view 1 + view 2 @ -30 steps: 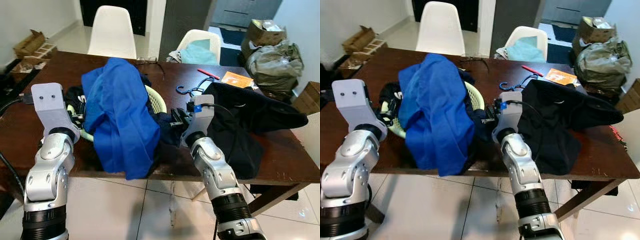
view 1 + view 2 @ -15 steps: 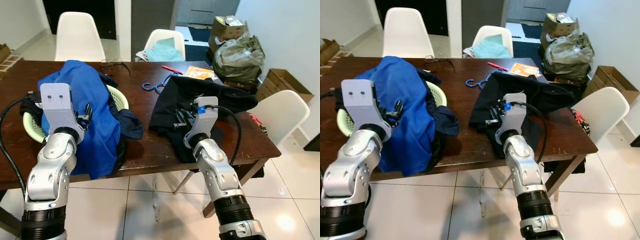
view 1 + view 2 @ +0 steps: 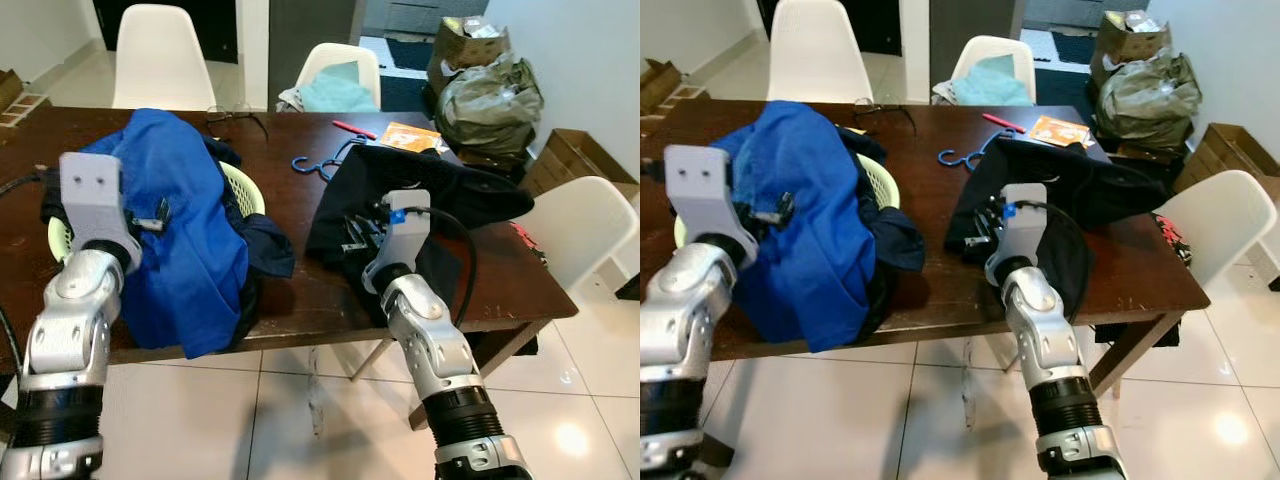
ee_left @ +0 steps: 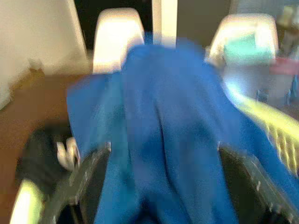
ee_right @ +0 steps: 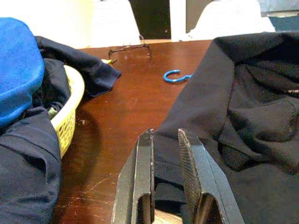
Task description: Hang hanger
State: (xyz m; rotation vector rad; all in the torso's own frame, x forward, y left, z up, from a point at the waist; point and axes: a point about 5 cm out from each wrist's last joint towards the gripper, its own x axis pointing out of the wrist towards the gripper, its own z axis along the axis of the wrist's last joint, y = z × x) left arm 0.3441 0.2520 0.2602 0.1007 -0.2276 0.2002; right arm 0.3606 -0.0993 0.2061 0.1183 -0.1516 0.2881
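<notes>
The table (image 3: pixel 290 290) is seen from above by both head views. The blue garment (image 4: pixel 159 140) is viewed closely and blurred from the left wrist. The black garment (image 5: pixel 243 116) is viewed low along the tabletop from the right wrist.

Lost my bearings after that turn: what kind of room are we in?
Likely a home dining area: a wooden table with white chairs around it, piled with laundry, a blue garment over a basket and a blue hanger.
</notes>
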